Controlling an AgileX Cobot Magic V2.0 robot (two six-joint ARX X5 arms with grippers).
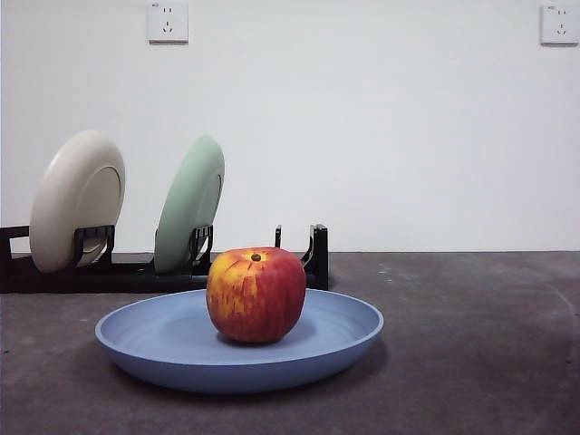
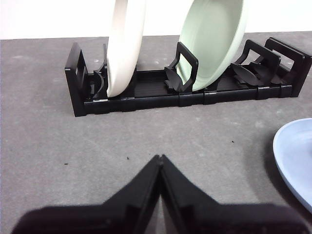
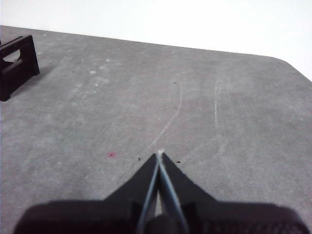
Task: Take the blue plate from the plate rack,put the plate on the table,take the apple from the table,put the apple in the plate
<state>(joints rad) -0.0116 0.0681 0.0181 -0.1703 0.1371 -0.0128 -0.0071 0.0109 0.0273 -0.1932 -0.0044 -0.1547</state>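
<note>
The blue plate (image 1: 172, 349) lies flat on the table (image 1: 480, 344) in the front view, and the red apple (image 1: 256, 294) sits upright in its middle. The black plate rack (image 1: 136, 270) stands behind it. My left gripper (image 2: 160, 158) is shut and empty, above the table in front of the rack (image 2: 146, 95), with the blue plate's edge (image 2: 297, 156) off to one side. My right gripper (image 3: 159, 155) is shut and empty over bare table (image 3: 195, 97), with one end of the rack (image 3: 17, 63) far off. Neither arm shows in the front view.
A cream plate (image 1: 77, 199) and a pale green plate (image 1: 190, 204) stand upright in the rack's slots; both also show in the left wrist view, cream (image 2: 124, 46) and green (image 2: 214, 41). A white wall with two sockets (image 1: 168, 22) stands behind the table.
</note>
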